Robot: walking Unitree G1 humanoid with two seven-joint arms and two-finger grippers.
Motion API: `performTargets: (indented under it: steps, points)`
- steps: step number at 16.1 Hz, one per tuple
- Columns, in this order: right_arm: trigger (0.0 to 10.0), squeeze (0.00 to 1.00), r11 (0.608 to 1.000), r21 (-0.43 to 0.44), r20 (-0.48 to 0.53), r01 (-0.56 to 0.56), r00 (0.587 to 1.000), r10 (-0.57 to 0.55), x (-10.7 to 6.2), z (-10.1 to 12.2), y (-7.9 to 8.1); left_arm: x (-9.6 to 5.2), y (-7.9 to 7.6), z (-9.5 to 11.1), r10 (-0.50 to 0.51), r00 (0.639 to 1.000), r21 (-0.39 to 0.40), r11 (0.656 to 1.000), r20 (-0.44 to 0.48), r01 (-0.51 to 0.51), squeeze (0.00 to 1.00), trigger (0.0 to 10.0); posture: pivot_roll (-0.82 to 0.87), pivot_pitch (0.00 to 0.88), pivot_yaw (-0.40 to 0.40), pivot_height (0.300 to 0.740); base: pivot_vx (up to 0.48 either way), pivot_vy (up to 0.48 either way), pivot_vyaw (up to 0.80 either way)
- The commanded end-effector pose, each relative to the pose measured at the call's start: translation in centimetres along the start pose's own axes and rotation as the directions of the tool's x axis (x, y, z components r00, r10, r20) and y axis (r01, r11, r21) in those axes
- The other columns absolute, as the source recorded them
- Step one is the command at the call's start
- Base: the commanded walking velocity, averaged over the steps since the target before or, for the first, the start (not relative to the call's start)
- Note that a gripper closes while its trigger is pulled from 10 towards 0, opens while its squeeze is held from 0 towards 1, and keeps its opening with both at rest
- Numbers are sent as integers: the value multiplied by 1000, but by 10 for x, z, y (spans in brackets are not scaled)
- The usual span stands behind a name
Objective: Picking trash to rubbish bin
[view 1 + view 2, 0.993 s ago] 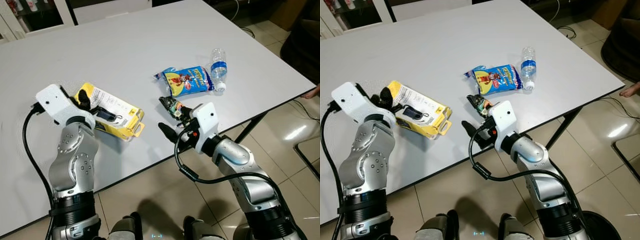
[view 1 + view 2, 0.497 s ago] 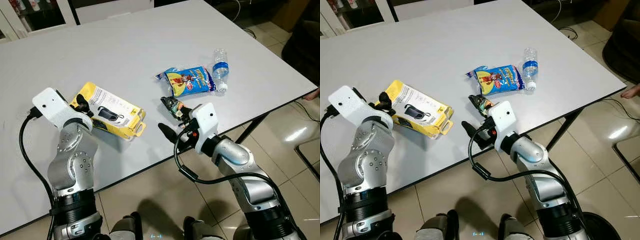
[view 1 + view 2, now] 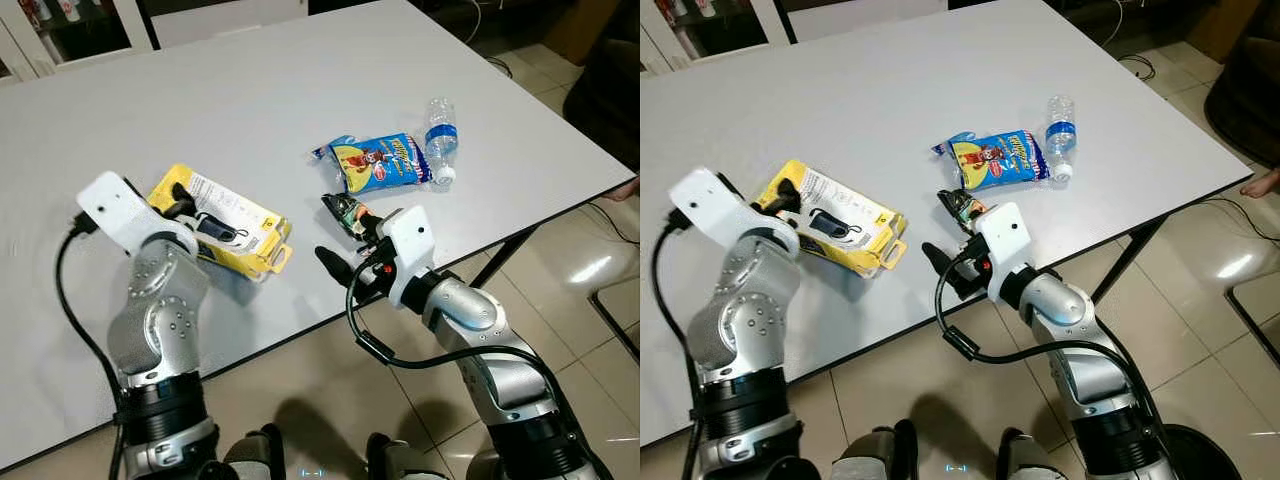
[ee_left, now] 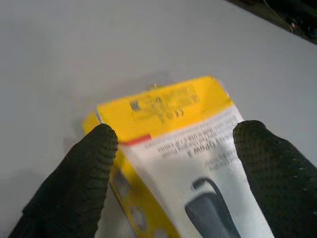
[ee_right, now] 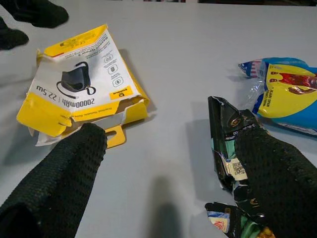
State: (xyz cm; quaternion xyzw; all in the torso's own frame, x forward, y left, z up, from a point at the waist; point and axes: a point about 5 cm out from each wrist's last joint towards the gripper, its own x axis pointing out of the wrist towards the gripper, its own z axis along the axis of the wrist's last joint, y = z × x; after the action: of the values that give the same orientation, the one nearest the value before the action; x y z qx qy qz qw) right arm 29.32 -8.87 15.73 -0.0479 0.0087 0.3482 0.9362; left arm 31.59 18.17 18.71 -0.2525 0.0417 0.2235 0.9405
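Observation:
A torn yellow box [image 3: 238, 232] lies flat on the white table [image 3: 250, 90]. My left gripper [image 4: 176, 134] is open over the box's left end [image 4: 168, 106], one black finger on each side of it. A dark crumpled wrapper [image 3: 343, 209] rests near the table's front edge. My right gripper [image 3: 347, 243] stands open just in front of it; in the right wrist view one finger [image 5: 267, 168] partly covers the wrapper [image 5: 225, 134]. Beyond it lie a blue and yellow snack bag [image 3: 380, 162] and a small plastic water bottle [image 3: 437, 135].
The table's front edge [image 3: 300, 335] runs diagonally just under my right wrist, with tiled floor [image 3: 560, 280] below. Part of a person [image 3: 625, 187] shows at the far right past the table corner. Dark furniture [image 3: 610, 70] stands at the right.
My left arm has turned only a little, and its gripper still sits over the yellow box's left end. The right gripper and the trash have stayed put.

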Motion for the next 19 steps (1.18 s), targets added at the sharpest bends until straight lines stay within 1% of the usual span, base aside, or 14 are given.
performTargets:
  steps: [1, 3, 5, 10, 11, 13, 14, 18, 19]
  points:
    - [10000, 0, 1000, -4, 4, -12, 1000, 12, 1, 0, 2, -1, 1, 3, 29, 1000, -19, 999, -2, -29, 1000, 10000, -84, 174, 25, 740, 0, 0, 0]
    - [10000, 0, 1000, -4, 5, -13, 1000, 13, 1, 0, 3, -1, -1, 1, 33, 999, -32, 999, -21, -34, 1000, 10000, -85, 173, 26, 740, 0, 0, 0]
    - [10000, 0, 1000, -3, 4, -12, 1000, 12, 0, -1, 3, -2, -1, 0, 58, 997, -46, 997, -41, -60, 1000, 10000, -86, 175, 28, 740, 0, 0, 0]
    - [10000, 0, 1000, -2, 5, -12, 1000, 12, 1, -1, 4, -3, -3, -1, 58, 996, -79, 995, -71, -63, 1000, 10000, -85, 176, 30, 740, 0, 0, 0]
    - [10000, 0, 1000, -1, 6, -12, 1000, 12, 1, -1, 4, -3, -2, -4, 60, 994, -83, 994, -90, -68, 1000, 10000, -84, 175, 31, 740, 0, 0, 0]
    - [10000, 0, 1000, 0, 8, -10, 1000, 10, 2, 0, 4, -1, 4, -22, 99, 979, -81, 990, -180, -115, 1000, 10000, -86, 174, 32, 740, 0, 0, 0]
    - [10000, 0, 1000, 1, 8, -9, 1000, 9, 2, 0, 4, 0, 7, -30, 91, 973, -101, 988, -210, -114, 1000, 10000, -87, 173, 34, 740, 0, 0, 0]
    - [10000, 0, 1000, 3, 9, -7, 1000, 7, 1, 0, 4, 8, 9, -32, 83, 972, -111, 988, -222, -110, 1000, 10000, -90, 175, 35, 740, 0, 0, 0]
    - [10000, 0, 1000, 3, 9, -7, 1000, 7, 1, 0, 4, 12, 9, -32, 54, 974, -141, 986, -222, -87, 0, 10000, -90, 175, 35, 740, 0, 0, 0]
